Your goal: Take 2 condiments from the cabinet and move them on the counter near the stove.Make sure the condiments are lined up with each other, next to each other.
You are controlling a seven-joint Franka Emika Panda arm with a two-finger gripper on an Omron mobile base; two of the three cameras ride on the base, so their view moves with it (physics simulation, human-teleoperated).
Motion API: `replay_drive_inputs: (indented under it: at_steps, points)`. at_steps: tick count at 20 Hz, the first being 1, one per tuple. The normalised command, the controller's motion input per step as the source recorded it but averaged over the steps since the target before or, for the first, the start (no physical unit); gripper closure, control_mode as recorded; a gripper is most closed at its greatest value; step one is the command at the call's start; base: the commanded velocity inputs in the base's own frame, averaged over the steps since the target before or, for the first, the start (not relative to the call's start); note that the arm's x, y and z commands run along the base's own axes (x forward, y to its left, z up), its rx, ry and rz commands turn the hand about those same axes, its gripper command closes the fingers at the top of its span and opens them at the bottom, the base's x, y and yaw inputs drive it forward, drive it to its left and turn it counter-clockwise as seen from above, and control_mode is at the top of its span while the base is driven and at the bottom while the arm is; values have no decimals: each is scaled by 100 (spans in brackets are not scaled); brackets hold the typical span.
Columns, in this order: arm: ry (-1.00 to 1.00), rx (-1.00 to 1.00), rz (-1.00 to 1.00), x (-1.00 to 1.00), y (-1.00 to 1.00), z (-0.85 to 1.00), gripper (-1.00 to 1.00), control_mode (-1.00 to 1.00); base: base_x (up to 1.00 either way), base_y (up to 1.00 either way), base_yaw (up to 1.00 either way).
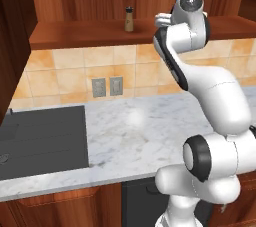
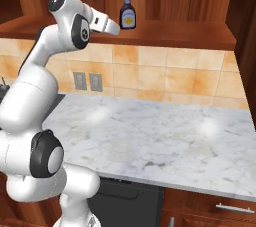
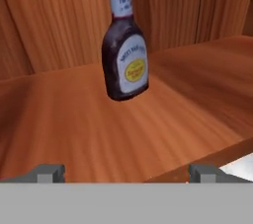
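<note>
The claw (image 3: 126, 172) hangs in front of the open wall cupboard with its two small dark finger tips (image 3: 51, 172) set wide apart and nothing between them — it grips nothing. Ahead of it, the dark brown bulbous bottle with a pale blue cap and pale label (image 3: 124, 43) stands upright on the plain reddish-brown wooden shelf (image 3: 89, 129), set back from the front edge and near the back wall. In the right base view the same bottle (image 2: 128, 12) stands just beyond the white hand. The slim tan shaker with a dark cap (image 1: 129, 19) stands upright farther left along the shelf, well apart from the bottle. Below lies the white marble counter with grey veins (image 2: 160, 138) — the flat black cooktop (image 1: 42, 141) occupies its left end.
</note>
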Motion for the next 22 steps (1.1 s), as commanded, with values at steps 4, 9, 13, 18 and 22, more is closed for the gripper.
replay_drive_inputs:
  at_steps: [4, 9, 13, 18, 22]
  points:
    - [2, 0, 0, 46, -8, 17, -100, -100, 0, 0, 0]
    - [3, 0, -1, 44, -7, 10, -100, -100, 0, 0, 0]
    - [0, 0, -3, 31, -6, 13, -100, -100, 0, 0, 0]
    - [0, 0, -5, 26, -3, 9, -100, -100, 0, 0, 0]
    - [0, 0, -6, 29, 0, 0, -100, -100, 0, 0, 0]
